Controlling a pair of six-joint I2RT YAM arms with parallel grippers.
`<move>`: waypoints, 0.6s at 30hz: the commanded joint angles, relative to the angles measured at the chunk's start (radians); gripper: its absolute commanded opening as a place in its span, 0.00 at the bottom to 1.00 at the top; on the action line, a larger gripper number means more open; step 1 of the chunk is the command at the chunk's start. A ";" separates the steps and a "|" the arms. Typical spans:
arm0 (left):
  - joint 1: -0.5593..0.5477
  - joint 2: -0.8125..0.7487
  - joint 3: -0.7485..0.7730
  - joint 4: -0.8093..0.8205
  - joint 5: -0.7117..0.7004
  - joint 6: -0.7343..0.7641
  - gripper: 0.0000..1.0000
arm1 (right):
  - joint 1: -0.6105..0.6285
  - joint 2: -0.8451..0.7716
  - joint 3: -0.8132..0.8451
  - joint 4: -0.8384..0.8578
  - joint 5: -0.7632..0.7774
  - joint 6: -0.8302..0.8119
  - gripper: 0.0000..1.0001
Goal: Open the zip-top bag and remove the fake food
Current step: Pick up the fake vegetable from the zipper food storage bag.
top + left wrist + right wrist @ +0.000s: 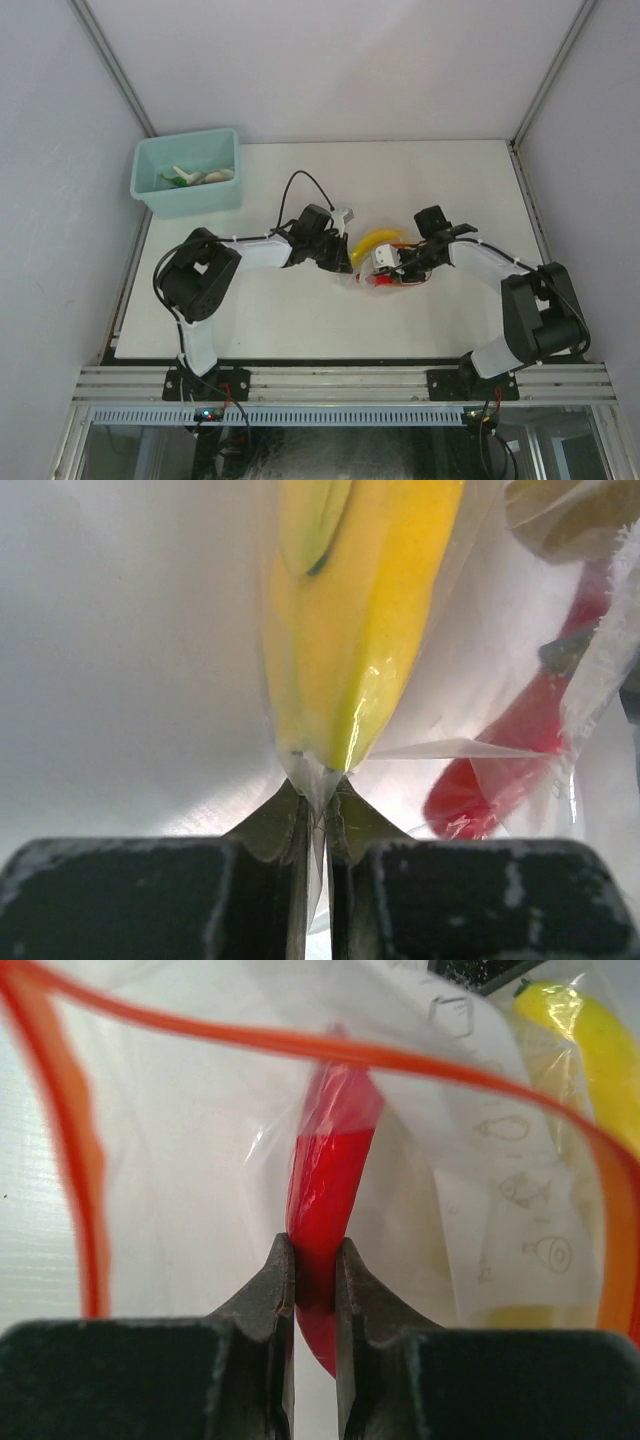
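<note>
Left fingers [285, 818]: clenched on a pinched fold at the edge of the zip-top bag [455, 670]. The clear film is trapped between the two tips, with no gap showing. Directly beyond the tips, inside the bag, lies the yellow banana [375, 630], its near end almost at the pinch point. A red piece [500, 755] lies to the right of these fingers, also behind film.

Right fingers [278, 1285]: clamped on the lower end of that red piece, which stands up from between the tips. Whether bag film lies between the pads and the piece cannot be determined. The red-orange zip strip [200, 1032] starts left of the fingers, arches over the tips and comes down on their right. A white label patch [510, 1160] printed with small icons sits right of the tips. The banana appears further right and beyond.

Overhead view: the bag rests at mid-desk [300, 320] between the two sets of fingers. The left set is at its left side and the right set at its right side. The banana end of the bag lies on the far side of both.

Teal bin [190, 197]: at the far left corner, well apart from both sets of fingers. It holds a whitish piece [215, 176] and a green piece [178, 182].
</note>
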 commanded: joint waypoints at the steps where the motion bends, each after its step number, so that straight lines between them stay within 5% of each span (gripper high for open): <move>1: 0.012 -0.065 0.015 -0.044 -0.064 0.045 0.11 | -0.037 -0.084 0.023 -0.072 -0.083 -0.045 0.00; 18: 0.054 -0.117 -0.005 -0.091 -0.112 0.101 0.11 | -0.188 -0.202 0.045 -0.403 -0.296 -0.348 0.00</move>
